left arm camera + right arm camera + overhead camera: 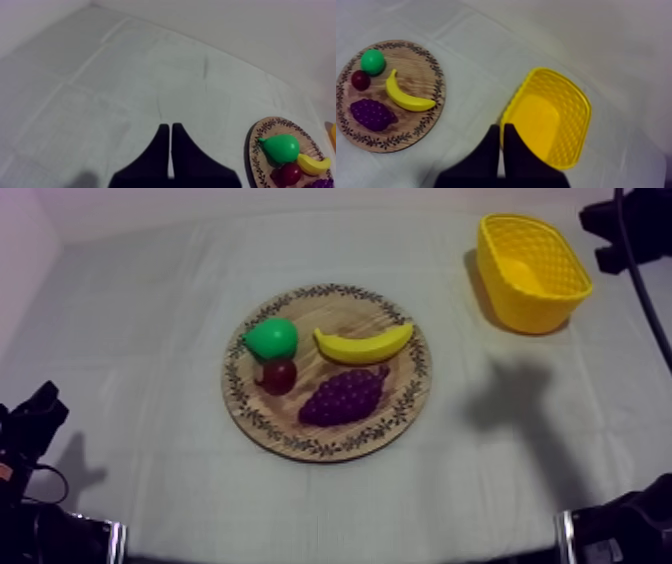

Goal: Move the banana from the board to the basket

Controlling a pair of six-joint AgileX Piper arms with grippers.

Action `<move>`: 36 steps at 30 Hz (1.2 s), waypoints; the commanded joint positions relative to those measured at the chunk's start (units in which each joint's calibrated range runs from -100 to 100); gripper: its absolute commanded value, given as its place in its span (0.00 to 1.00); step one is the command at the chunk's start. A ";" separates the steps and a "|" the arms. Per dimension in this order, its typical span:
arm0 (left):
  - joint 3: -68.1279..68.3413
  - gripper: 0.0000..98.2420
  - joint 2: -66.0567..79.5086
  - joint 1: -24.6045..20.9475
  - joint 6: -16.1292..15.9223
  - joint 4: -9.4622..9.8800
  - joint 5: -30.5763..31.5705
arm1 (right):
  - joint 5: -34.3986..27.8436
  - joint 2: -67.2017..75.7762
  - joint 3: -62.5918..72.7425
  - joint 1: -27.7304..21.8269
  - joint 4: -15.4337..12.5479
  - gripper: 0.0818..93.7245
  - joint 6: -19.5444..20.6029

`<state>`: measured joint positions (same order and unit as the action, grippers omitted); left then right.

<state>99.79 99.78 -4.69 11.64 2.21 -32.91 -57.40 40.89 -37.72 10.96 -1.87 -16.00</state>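
The yellow banana (363,345) lies on the right half of the round wooden board (300,428), mid-table. Above the purple grapes (371,114), the banana (406,97) curves across the board (416,67). The yellow basket (540,303) stands at the far right with nothing in it. My right gripper (501,127) is shut on nothing and hovers high over the cloth just right of the basket's (581,130) far end, well apart from the banana. My left gripper (170,125) is shut on nothing above bare cloth, left of the board (260,145).
A green pear (271,339), a small red fruit (279,375) and the grapes (344,396) share the board with the banana. My left arm (30,428) rests at the lower left. Part of my right arm (625,228) shows dark beyond the basket.
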 commanded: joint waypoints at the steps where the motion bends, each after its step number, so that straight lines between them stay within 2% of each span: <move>1: -0.01 0.00 0.05 0.02 0.01 -0.03 0.00 | -0.80 -2.21 3.52 1.16 -0.90 0.01 -1.46; 14: -0.01 0.00 0.05 0.02 0.01 -0.03 0.00 | -3.29 -13.80 11.13 6.20 -3.74 0.01 -6.28; 19: -0.01 0.00 0.05 0.02 0.01 -0.03 0.00 | -6.04 -18.58 15.61 7.72 -4.49 0.01 -7.24; 27: -0.01 0.00 0.05 0.02 0.01 -0.03 0.00 | -11.81 -25.82 22.93 9.76 -4.27 0.01 -7.69; 36: -0.01 0.00 0.05 0.02 0.01 -0.03 0.00 | -15.12 -31.74 26.12 12.22 -2.95 0.01 -6.71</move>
<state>99.79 99.78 -4.69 11.64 2.21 -32.91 -72.26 9.78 -12.00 23.02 -4.94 -22.96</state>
